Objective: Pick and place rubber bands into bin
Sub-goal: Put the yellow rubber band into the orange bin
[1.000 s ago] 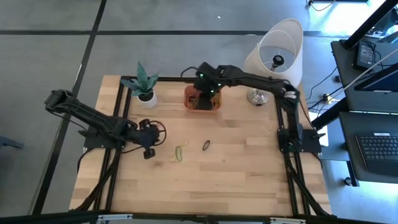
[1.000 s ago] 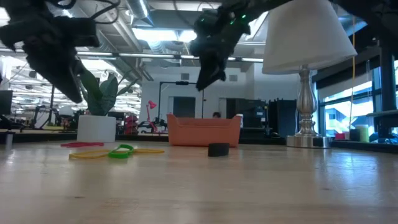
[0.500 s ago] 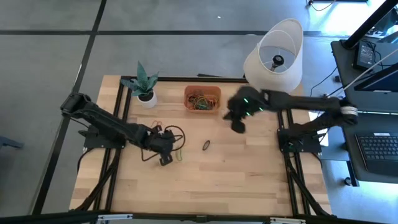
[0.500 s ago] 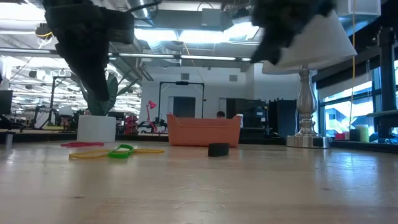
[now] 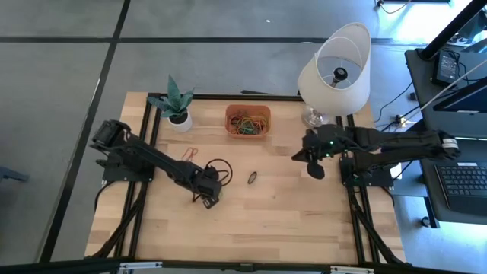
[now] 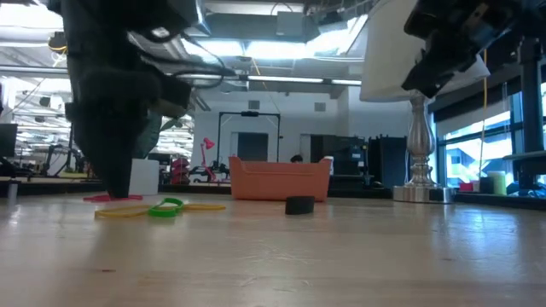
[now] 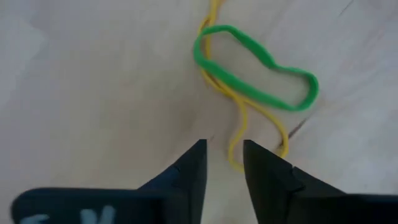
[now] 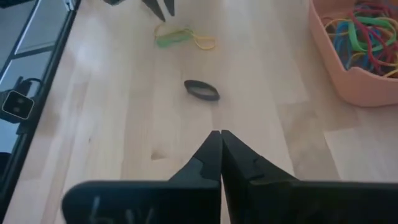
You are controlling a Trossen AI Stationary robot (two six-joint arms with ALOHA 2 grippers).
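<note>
A green rubber band (image 7: pixel 255 68) lies across a yellow one (image 7: pixel 244 112) on the wood. My left gripper (image 7: pixel 224 149) is open just above them, pointing down, with the yellow band's end loop between its fingertips; in the high view it (image 5: pixel 212 193) covers both bands. A black band (image 5: pixel 252 177) lies to their right and a red band (image 5: pixel 189 154) to their far left. The orange bin (image 5: pixel 247 122) near the far edge holds many bands (image 8: pixel 364 31). My right gripper (image 8: pixel 221 140) is shut and empty, raised near the table's right edge (image 5: pixel 313 166). My left gripper comes from above with a fingertip (image 7: pixel 198 155) on either side of the yellow band's end loop (image 7: pixel 234 158). Both bands lie flat on the table. I cannot tell whether the fingertips touch the band.
A white plant pot (image 5: pixel 179 119) stands left of the bin at the far edge. A lamp (image 5: pixel 335 65) stands at the far right corner, its base (image 6: pixel 418 192) behind my right arm. Bare wood fills the near half of the table (image 5: pixel 251 236).
My left gripper moved toward the table's right and near edge and came down onto the green and yellow bands. My right gripper swung away from above the bin toward the table's right edge and nearer. The bands on the table lie as before.
</note>
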